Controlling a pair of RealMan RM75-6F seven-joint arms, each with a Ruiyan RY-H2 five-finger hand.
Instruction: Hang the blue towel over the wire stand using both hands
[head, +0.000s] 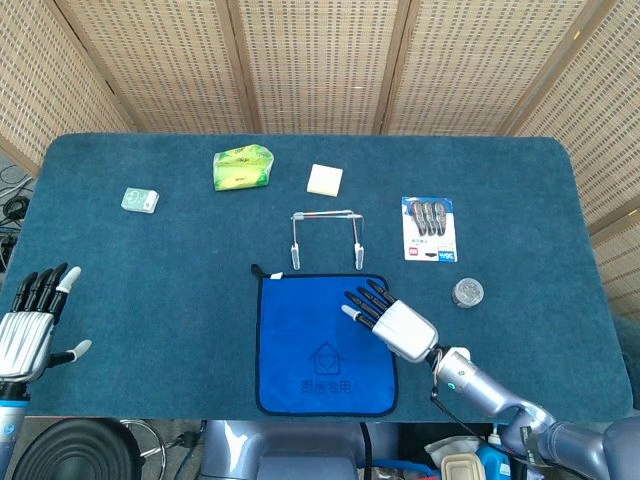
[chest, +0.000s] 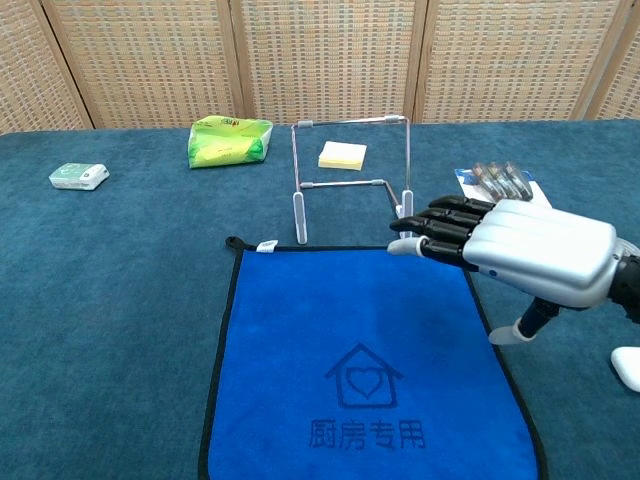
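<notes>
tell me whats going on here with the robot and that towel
The blue towel lies flat on the table, in front of the wire stand, not yet picked up. The right hand hovers open over the towel's far right corner, fingers pointing toward the stand. The left hand is open, far off at the table's left edge.

One blue towel, one wire stand, one green packet, one pad of yellow notes, one small pale box, one card pack of blades, one small round tin, and two robot hands: left hand, right hand.
</notes>
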